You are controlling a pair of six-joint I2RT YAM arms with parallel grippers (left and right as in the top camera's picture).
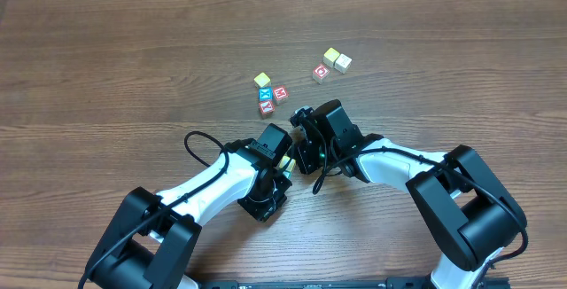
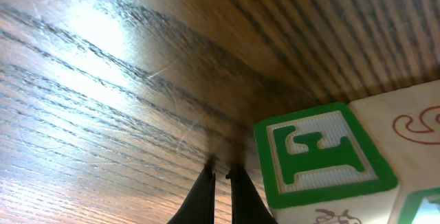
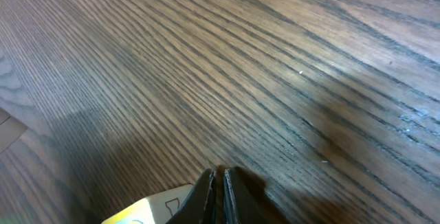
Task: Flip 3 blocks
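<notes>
1. Left gripper [image 2: 220, 180]: fingers pressed together, gripping nothing.
2. Right gripper [image 3: 221, 180]: fingers pressed together, gripping nothing.
3. Small wooden cube with a green letter face [image 2: 323, 157]: rests on the brown wooden table [image 2: 103, 80], just beside the left gripper's tips, touching a cream wooden cube with a red mark [image 2: 412, 124].

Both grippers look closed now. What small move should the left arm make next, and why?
Probably open the left gripper. In its wrist view the fingertips are shut on nothing, and the green-faced block lies on the table just beside them, so gripping it to flip needs the jaws apart first.
</notes>
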